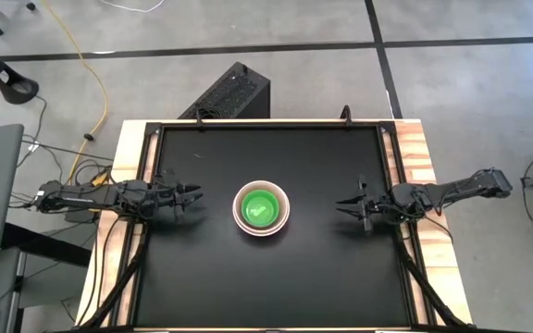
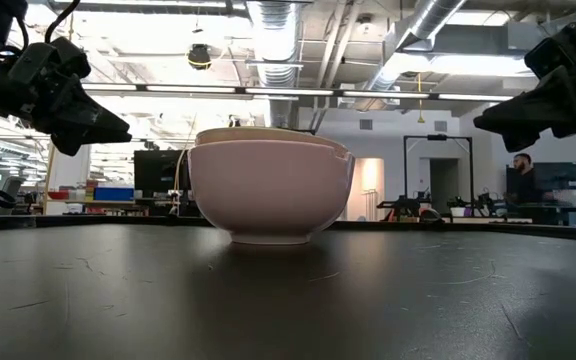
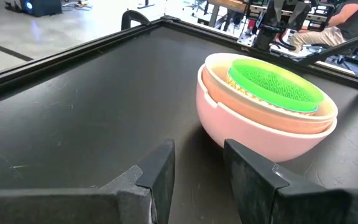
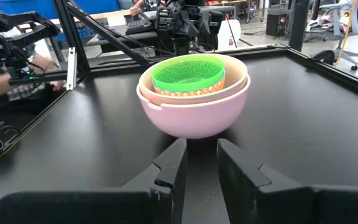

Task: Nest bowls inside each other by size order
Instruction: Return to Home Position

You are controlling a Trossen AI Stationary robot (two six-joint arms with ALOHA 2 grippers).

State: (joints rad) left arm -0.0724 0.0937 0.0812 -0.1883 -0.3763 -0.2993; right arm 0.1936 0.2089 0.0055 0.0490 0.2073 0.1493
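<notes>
A stack of nested bowls (image 1: 263, 209) stands on its base at the middle of the black table. The outer bowl is pale pink (image 3: 253, 134), with a cream bowl (image 3: 272, 112) inside it and a bright green bowl (image 4: 187, 71) innermost. No light blue bowl and no further white bowl show. My left gripper (image 1: 197, 196) hovers open and empty to the left of the stack, its fingers pointing at it (image 3: 197, 168). My right gripper (image 1: 340, 205) hovers open and empty to the right of the stack, also pointing at it (image 4: 201, 162). Both are above the table in the low view.
The table has a raised black rim (image 1: 266, 124) with wooden borders (image 1: 415, 148) on the left and right. Bare black table top (image 1: 266, 277) lies all round the stack. People and equipment show in the room beyond the table (image 2: 520, 185).
</notes>
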